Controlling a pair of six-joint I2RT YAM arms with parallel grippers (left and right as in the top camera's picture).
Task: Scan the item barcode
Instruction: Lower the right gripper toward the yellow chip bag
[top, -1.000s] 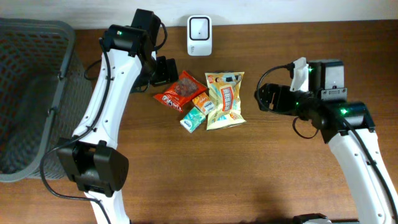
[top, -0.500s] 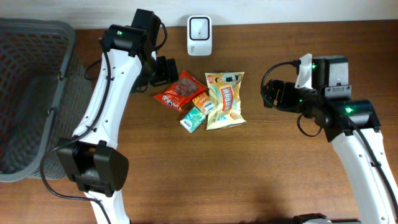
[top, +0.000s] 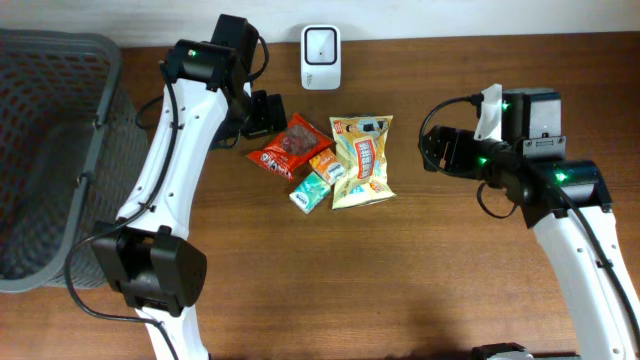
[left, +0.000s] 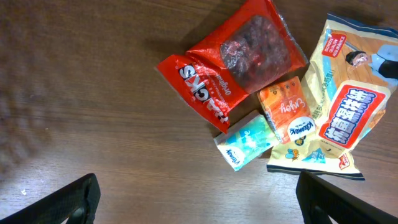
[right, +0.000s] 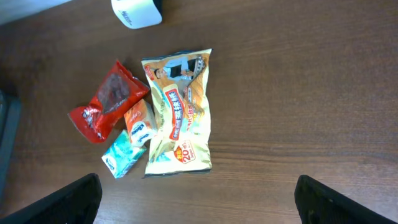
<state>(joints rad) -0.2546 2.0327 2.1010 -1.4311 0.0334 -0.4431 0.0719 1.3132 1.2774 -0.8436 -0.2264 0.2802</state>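
Table (top: 400, 290): brown wood, bare along the near side.
Basket (top: 100, 140): dark grey mesh, on the left side, well apart from the snacks.
Teal packet (top: 309, 192): nearest piece of the heap, lying flat, touching the orange packet behind it.
Orange packet (top: 327, 165): in the middle of the heap, wedged between the teal packet, the red packet and the yellow bag.
Yellow bag (top: 362, 160): the largest item, flat with its printed face up, on the heap's right side.
Right gripper (top: 430, 150): hovered right of the yellow bag, well apart from it, fingers spread wide and holding nothing.
Red packet (top: 290, 145): on the heap's far-left side, lying at a slant.
Left gripper (top: 265, 113): hung just beside the red packet's far-left end, fingers wide apart, nothing between them.
Scanner (top: 320, 43): white, standing at the far edge behind the heap, apart from every packet.
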